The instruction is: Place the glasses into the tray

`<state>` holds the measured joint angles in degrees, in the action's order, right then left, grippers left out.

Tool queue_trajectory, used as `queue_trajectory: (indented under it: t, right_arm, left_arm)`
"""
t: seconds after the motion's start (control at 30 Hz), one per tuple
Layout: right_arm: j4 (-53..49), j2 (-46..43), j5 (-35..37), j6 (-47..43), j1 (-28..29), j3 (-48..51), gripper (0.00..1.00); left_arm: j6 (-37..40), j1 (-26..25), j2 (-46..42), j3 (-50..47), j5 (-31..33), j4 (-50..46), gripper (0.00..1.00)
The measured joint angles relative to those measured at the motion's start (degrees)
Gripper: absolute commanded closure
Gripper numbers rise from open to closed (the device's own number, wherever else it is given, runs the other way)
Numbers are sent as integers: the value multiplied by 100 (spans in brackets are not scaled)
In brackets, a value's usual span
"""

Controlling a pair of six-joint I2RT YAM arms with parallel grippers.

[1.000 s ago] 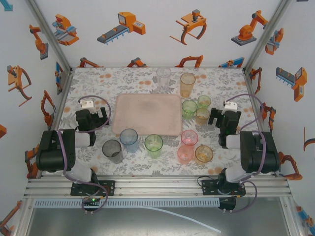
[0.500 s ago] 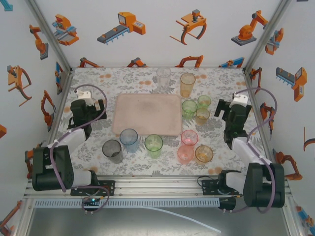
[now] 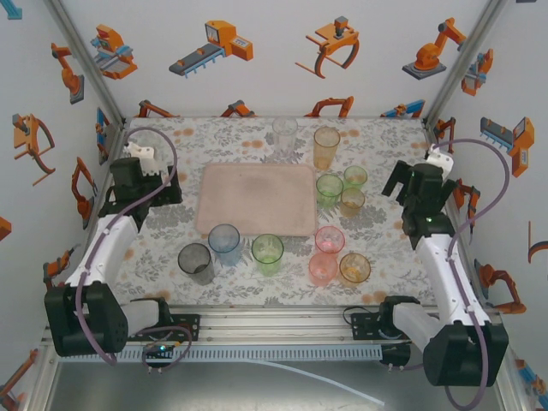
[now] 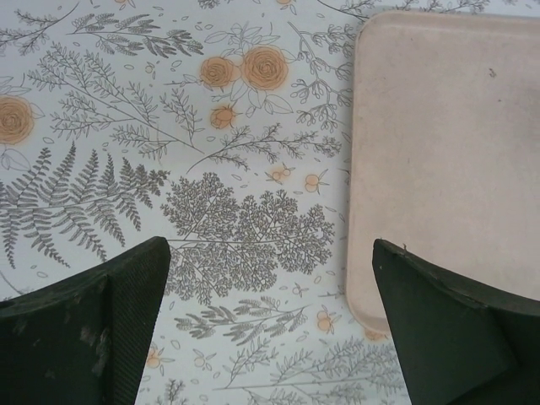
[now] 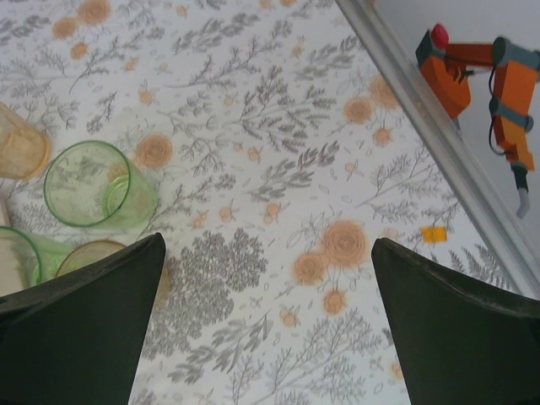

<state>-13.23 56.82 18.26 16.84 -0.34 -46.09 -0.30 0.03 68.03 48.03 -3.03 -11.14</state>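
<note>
The pale pink tray [image 3: 257, 199] lies flat mid-table with nothing in it; its left part [image 4: 447, 152] shows in the left wrist view. Several glasses stand around it: grey [image 3: 195, 262], blue [image 3: 224, 243] and green [image 3: 267, 253] at its near edge, clear [image 3: 284, 134] and orange [image 3: 326, 147] behind, others at its right. My left gripper [image 3: 141, 199] [image 4: 270, 337] hovers open over the tablecloth left of the tray. My right gripper [image 3: 418, 199] [image 5: 266, 337] hovers open right of the green glass [image 5: 97, 190], nothing between its fingers.
A tight cluster of green [image 3: 329, 190], amber [image 3: 351, 202], pink [image 3: 330, 240] and orange-tinted [image 3: 322, 268] glasses stands between the tray and my right arm. The right wall rail [image 5: 439, 135] runs close beside the right gripper. Bare tablecloth lies under both grippers.
Both arms have stretched out from their folded pose. The two grippers moved away from the near edge and outward, the left toward the left wall, the right toward the right wall.
</note>
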Motion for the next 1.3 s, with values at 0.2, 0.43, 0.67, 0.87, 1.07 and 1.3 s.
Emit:
queue_trajectory:
  t: [0.2, 0.43, 0.67, 0.87, 1.07, 1.3]
  right_arm:
    - [-1113, 162, -452, 299, 17, -710, 3]
    - [-2074, 153, -1182, 444, 188, -1244, 15]
    - [-3086, 157, -1333, 527, 1108, -1832, 19]
    - [-3617, 133, -1285, 789, 2116, -2105, 25]
    - [-3906, -212, -1239, 1233, 2605, -1923, 28]
    - [-4085, -776, -1104, 1633, 2824, -1602, 30]
  left_arm:
    - [271, 0, -286, 599, -103, -1130, 3]
    - [874, 0, -358, 1329, -387, -2363, 3]
    - [1799, 0, -614, 1864, -1156, -3663, 3]
    - [2623, -42, -852, 2203, -1996, -4754, 3]
    - [3091, -678, -859, 2208, -1978, -5075, 3]
    - [3126, -1478, -442, 2393, -1770, -5143, 3]
